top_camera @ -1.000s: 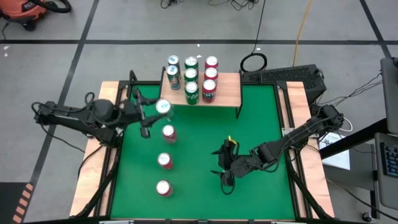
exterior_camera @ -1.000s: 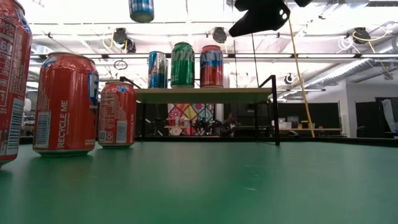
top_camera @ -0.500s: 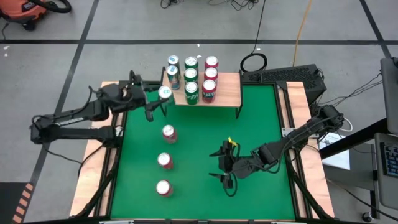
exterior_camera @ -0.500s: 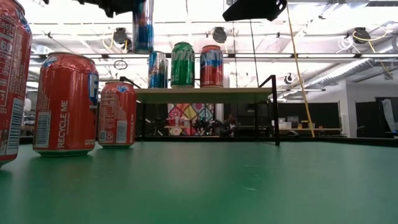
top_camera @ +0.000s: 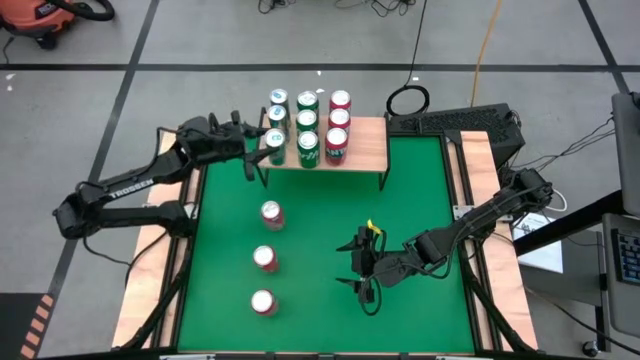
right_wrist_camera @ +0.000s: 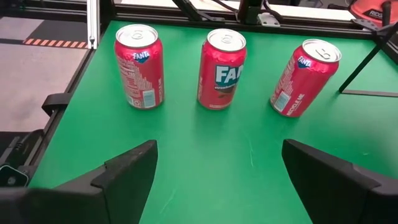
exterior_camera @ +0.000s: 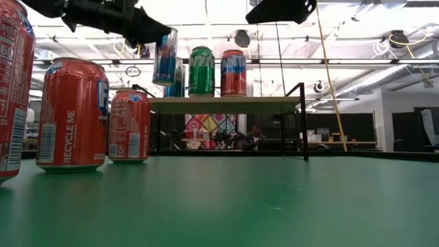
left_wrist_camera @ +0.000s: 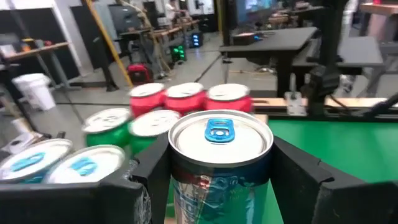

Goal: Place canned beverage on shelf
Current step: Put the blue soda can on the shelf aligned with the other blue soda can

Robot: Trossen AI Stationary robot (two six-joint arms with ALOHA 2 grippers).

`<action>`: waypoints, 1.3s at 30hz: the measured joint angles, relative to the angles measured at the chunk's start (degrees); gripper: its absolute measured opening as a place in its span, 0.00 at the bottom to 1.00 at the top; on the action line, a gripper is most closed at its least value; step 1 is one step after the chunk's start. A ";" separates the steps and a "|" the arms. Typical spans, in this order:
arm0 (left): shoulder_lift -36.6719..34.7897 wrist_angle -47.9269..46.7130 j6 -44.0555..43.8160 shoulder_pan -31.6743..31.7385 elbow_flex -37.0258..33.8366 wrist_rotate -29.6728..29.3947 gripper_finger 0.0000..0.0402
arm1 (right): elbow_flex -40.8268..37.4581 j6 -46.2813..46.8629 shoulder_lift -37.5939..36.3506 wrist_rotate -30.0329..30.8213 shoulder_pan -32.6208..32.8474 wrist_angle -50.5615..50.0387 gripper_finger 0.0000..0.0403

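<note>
My left gripper (top_camera: 268,150) is shut on a blue can (top_camera: 276,148), which it holds over the near left corner of the shelf (top_camera: 365,148). The shelf is a wooden top on black legs at the table's far edge. In the low view the can (exterior_camera: 164,56) hangs a little above the shelf top (exterior_camera: 226,103). Several blue, green and red cans stand on the shelf's left half (top_camera: 308,125). My right gripper (top_camera: 362,268) waits open over the green table's middle right. My left gripper pinches the blue can's side wall (left_wrist_camera: 186,186) between its two fingers (left_wrist_camera: 305,180), just under the can's top rim. The fingers come level from the table's left side. The can stays nearly upright, slightly tilted, lifted clear of the shelf top.
Three red cans (top_camera: 271,214) (top_camera: 264,258) (top_camera: 262,302) stand in a row on the green table's left half; the right wrist view shows them too (right_wrist_camera: 222,68). The shelf's right half (top_camera: 368,135) is bare wood.
My left gripper has swung toward the table's far edge and the shelf, carrying the blue can, and has sunk somewhat. The can has gone from over the table's left part to just above the shelf's near left corner, still upright.
</note>
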 joint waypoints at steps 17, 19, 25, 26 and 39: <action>4.08 1.67 -0.02 5.32 0.01 3.49 0.55 | 0.00 -0.92 0.00 0.00 0.00 -0.13 0.83; 4.43 1.23 0.00 5.32 0.02 3.49 0.56 | 0.00 -0.92 0.00 0.00 0.00 -0.13 0.83; 4.64 1.26 -0.02 5.32 0.02 3.34 0.56 | 0.00 -1.33 0.00 0.00 0.00 -0.07 0.83; 4.81 1.12 -0.02 5.32 0.02 3.24 0.56 | 0.00 -1.33 0.00 0.00 0.00 -0.03 0.83; 8.09 1.97 -0.04 5.32 0.22 2.79 0.56 | 0.00 -1.33 0.00 0.04 0.00 0.02 0.83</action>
